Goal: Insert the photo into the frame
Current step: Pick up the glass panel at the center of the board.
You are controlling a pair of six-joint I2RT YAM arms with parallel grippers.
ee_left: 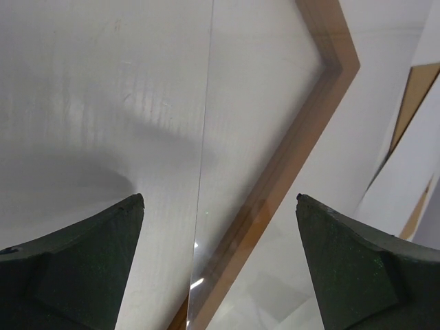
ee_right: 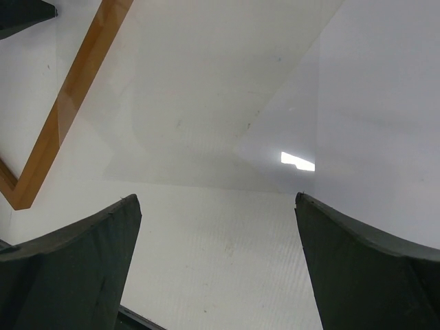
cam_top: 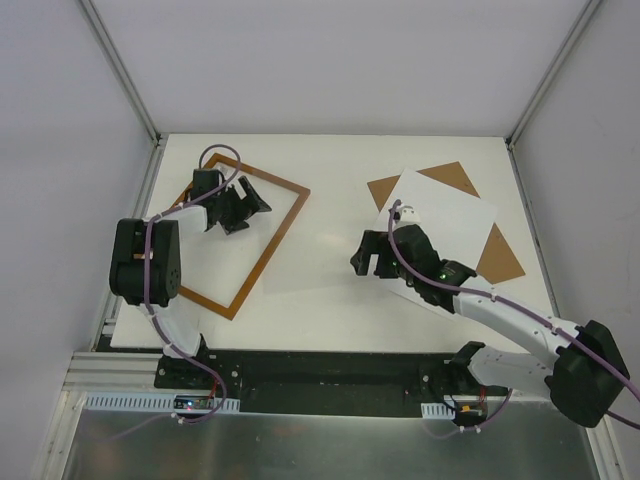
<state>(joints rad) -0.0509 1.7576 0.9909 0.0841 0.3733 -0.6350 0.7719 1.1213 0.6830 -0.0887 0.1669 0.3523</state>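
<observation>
thin orange-brown wooden frame [cam_top: 268, 248] lies left of centre, plain white paper photo [cam_top: 450, 215] upper right on a brown board [cam_top: 500, 260]. left gripper [cam_top: 248, 208] and right gripper [cam_top: 372, 262] both gape wide, empty.

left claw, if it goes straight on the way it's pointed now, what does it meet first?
Probably the frame: its wooden rail crosses diagonally just ahead of the open left claw. Depth is unclear. Angled downward, the claw could touch the surface inside the frame first.
</observation>
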